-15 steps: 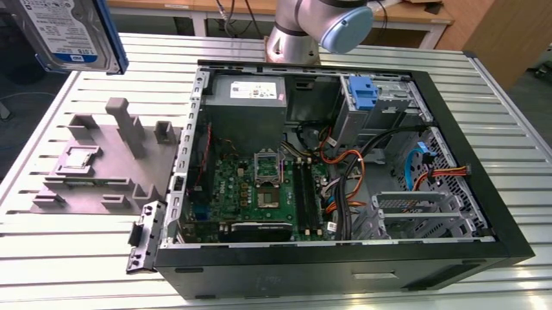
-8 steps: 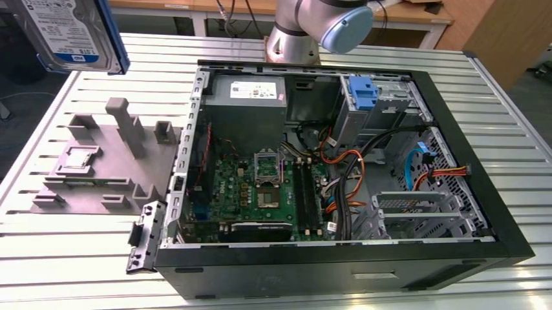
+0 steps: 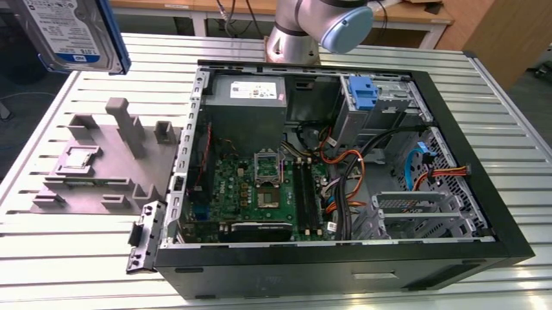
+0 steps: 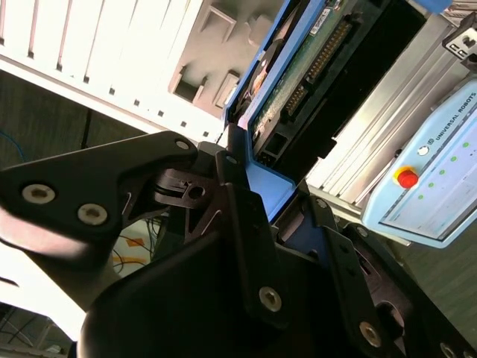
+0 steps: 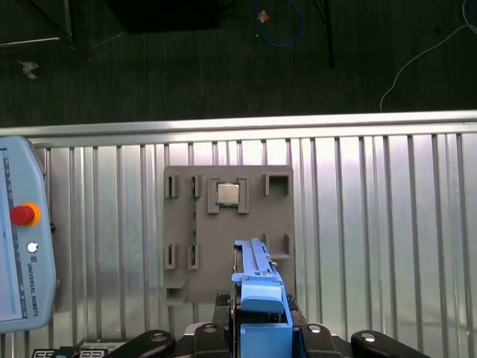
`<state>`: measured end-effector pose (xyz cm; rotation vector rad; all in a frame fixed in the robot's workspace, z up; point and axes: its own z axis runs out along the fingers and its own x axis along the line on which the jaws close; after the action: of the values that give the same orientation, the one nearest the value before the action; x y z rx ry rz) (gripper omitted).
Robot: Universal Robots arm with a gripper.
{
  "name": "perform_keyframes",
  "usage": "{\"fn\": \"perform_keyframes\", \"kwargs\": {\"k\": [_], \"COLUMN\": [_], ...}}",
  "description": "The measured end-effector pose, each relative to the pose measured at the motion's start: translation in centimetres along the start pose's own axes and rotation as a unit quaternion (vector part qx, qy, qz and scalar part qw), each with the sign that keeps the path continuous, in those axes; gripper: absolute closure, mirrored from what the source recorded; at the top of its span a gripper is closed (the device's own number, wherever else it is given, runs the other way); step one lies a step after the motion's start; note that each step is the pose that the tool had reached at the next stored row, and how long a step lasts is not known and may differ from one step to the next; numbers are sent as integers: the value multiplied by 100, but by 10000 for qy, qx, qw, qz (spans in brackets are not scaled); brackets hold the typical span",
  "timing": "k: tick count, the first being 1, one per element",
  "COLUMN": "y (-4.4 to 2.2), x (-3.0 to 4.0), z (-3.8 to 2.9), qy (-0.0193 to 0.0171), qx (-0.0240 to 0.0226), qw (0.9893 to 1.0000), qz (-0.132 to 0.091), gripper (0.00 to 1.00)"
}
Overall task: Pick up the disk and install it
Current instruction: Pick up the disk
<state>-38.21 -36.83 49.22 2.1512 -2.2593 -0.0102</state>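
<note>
In the exterior view, the disk [image 3: 74, 32] is seen raised clear of the slatted table [image 3: 86, 258], at ten o'clock of the open computer case [image 3: 345, 168]; a grey fixture [image 3: 103, 168] is set at the case's nine o'clock. In the second wrist view, the gripper [image 4: 272, 198] is shown clenched on the disk's blue-railed end. In the first wrist view, the disk [image 5: 257, 298] is pictured edge-on, held above the grey fixture [image 5: 216, 246].
</note>
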Motion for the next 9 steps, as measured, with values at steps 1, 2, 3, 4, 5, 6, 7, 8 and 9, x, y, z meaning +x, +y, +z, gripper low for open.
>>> {"fn": "perform_keyframes", "kwargs": {"k": [1, 2, 3, 4, 5, 6, 7, 8, 9], "y": [-8, -15, -23, -31, -39, -47, -54, -62, -70], "x": [-1, -1, -2, -2, -2, -3, -3, -4, -4], "z": [0, -1, -1, -1, 0, -1, -1, -1, -1], "qy": [0, 0, 0, 0, 0, 0, 0, 0, 0], "qx": [0, 0, 0, 0, 1, 0, 0, 0, 0], "qw": [10000, 10000, 10000, 10000, 10000, 10000, 10000, 10000, 10000], "qz": [0, 1, 1, 1, 0, 1, 1, 1, 1], "gripper": [64, 64, 64, 64, 64, 64, 64, 64, 64]}}
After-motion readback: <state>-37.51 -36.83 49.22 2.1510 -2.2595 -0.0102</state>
